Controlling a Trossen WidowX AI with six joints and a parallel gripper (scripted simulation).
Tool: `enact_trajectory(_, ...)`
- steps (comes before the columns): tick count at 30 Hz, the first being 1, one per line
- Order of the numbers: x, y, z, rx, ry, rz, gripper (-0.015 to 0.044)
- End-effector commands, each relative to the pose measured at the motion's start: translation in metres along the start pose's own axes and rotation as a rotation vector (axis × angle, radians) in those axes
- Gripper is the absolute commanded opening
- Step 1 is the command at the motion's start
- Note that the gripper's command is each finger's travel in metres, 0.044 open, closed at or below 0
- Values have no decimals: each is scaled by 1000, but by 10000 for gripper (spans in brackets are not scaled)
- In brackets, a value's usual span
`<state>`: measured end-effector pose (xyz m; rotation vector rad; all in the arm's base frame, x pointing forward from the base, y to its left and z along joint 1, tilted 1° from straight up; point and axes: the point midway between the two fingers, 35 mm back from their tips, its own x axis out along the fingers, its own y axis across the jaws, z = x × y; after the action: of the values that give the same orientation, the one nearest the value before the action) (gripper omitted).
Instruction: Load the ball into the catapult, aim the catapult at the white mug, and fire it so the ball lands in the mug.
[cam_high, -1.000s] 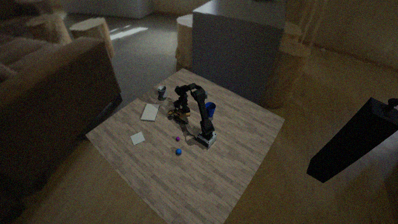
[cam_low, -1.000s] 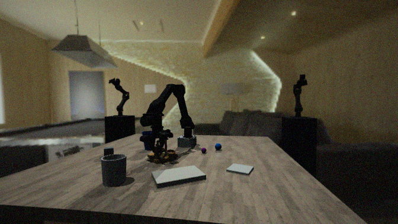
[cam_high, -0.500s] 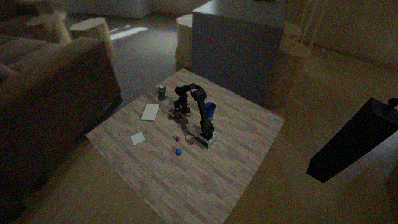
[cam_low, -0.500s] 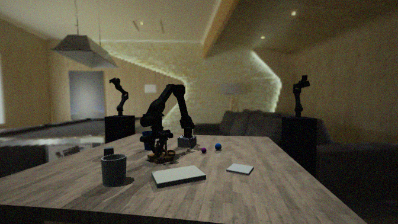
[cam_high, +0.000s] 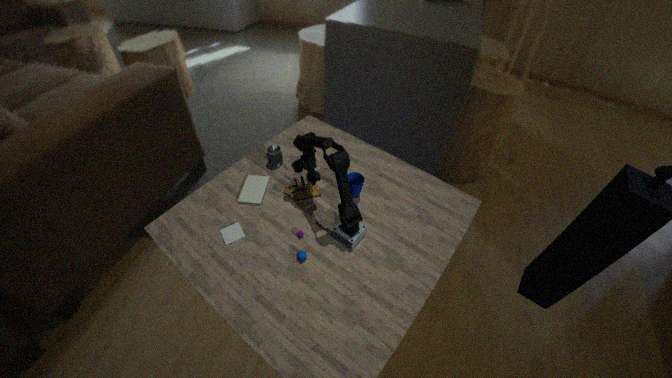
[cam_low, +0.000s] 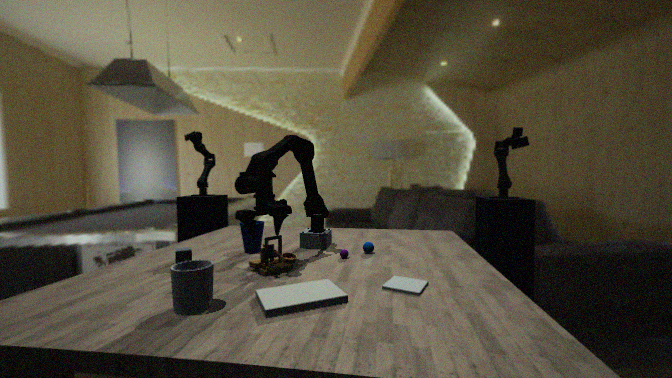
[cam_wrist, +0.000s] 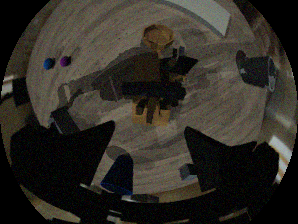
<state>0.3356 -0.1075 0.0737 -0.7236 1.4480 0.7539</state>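
Observation:
The brown catapult (cam_high: 302, 192) (cam_low: 274, 265) (cam_wrist: 158, 118) stands on the table with a dark upright frame; no ball shows in its round cup (cam_wrist: 158, 35). The mug (cam_high: 274, 157) (cam_low: 192, 289) (cam_wrist: 255, 70), grey in the dim light, stands upright. A purple ball (cam_high: 300, 234) (cam_low: 344, 254) (cam_wrist: 65, 61) and a larger blue ball (cam_high: 302, 255) (cam_low: 368, 247) (cam_wrist: 48, 63) lie on the table near the arm's base. My gripper (cam_high: 306, 172) (cam_low: 262, 225) (cam_wrist: 150, 127) is open and empty, pointing down above the catapult. Shadow hides some catapult details.
A blue cup (cam_high: 356, 184) (cam_low: 252, 237) (cam_wrist: 120, 175) stands behind the catapult in the exterior view. A small dark block (cam_low: 183, 255) stands behind the mug there. A thick white slab (cam_high: 254, 190) (cam_low: 301, 295) and a smaller white slab (cam_high: 233, 233) (cam_low: 405, 285) lie flat.

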Motion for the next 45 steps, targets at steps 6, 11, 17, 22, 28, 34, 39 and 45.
enact_trajectory(6,-22,-2,1,1,-9,-29,440)
enact_trajectory(11,-22,-2,0,122,-12,-29,440)
enact_trajectory(17,-23,-2,0,330,-16,-28,440)
enact_trajectory(22,-24,-1,0,504,-19,-27,440)
enact_trajectory(28,-24,-1,0,711,-23,-26,440)
enact_trajectory(34,-25,-1,-1,919,-27,-24,440)
enact_trajectory(39,-26,0,-1,1093,-30,-22,440)
enact_trajectory(45,-26,0,-1,1300,-34,-19,440)
